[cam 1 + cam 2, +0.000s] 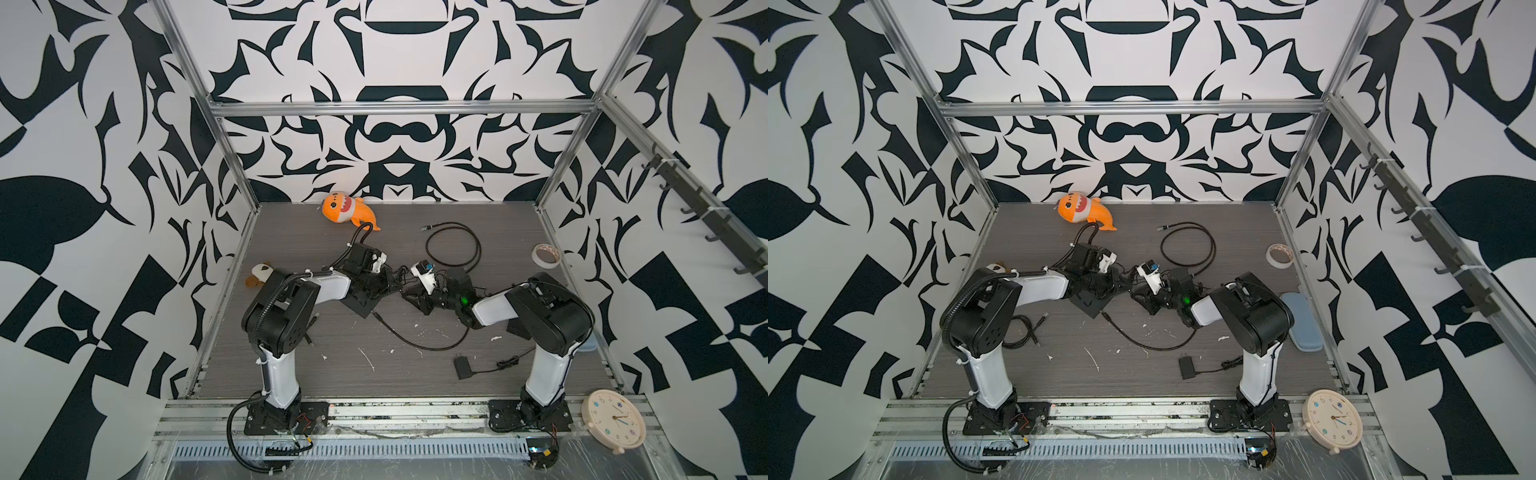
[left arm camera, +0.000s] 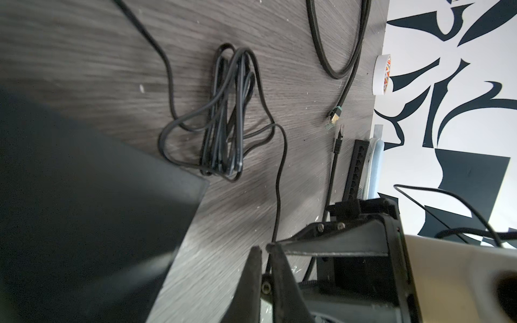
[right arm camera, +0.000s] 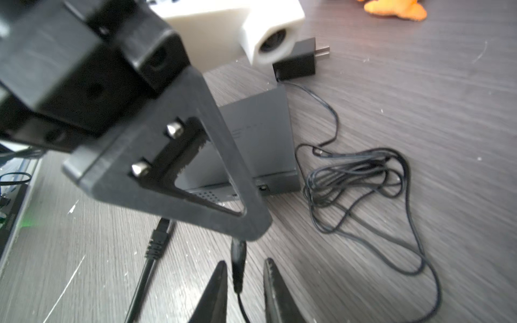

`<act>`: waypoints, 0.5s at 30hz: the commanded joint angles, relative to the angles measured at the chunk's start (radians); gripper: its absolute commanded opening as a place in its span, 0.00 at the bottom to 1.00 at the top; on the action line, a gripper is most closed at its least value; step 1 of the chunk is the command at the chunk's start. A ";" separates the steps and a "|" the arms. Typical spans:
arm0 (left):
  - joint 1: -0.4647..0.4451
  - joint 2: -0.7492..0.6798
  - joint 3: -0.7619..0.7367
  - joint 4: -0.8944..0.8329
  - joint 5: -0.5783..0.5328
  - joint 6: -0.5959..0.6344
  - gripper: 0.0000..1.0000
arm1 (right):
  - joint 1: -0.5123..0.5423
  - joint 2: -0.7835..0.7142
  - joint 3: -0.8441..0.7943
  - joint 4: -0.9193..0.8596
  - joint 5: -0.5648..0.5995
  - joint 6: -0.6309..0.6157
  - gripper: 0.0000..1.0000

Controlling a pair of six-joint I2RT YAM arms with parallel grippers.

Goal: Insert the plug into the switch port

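Item one, plug (image 3: pixel 238 257): a black barrel connector, not yet seated. It lies between my right jaws, which stand spread with a gap showing on either side of it. I read that as a bracket ahead of a grip, not a hold. Item two, left jaws: pressed together just beyond the tips of the right jaws. The plug's nose runs in under them, so I judge they are pinching it to steady it while the right side lines up. Item three, switch (image 3: pixel 263 125): a flat black box on the worktop (image 3: pixel 419 117), beyond both sets of jaws. A small port (image 3: pixel 263 187) on the edge facing them shows just past the left jaws' frame. Turned this way, it offers the plug a short, fairly straight run. Item four, lead (image 3: pixel 361 179): thin, heaped loosely beside the switch and off to one side of the jaws. I judge it slack enough not to drag on the plug. Item five, network cable (image 3: pixel 157 237): a stray, with its connector just beside the right jaws on the opposite side. It is worth avoiding when they close.
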 commanded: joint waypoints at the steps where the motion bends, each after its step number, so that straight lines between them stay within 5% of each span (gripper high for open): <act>1: -0.003 -0.008 0.017 -0.007 0.005 -0.014 0.11 | 0.006 0.004 -0.001 0.076 -0.001 0.021 0.23; 15: -0.003 -0.012 0.020 -0.011 0.008 -0.013 0.11 | 0.011 0.020 0.020 0.049 0.002 0.015 0.12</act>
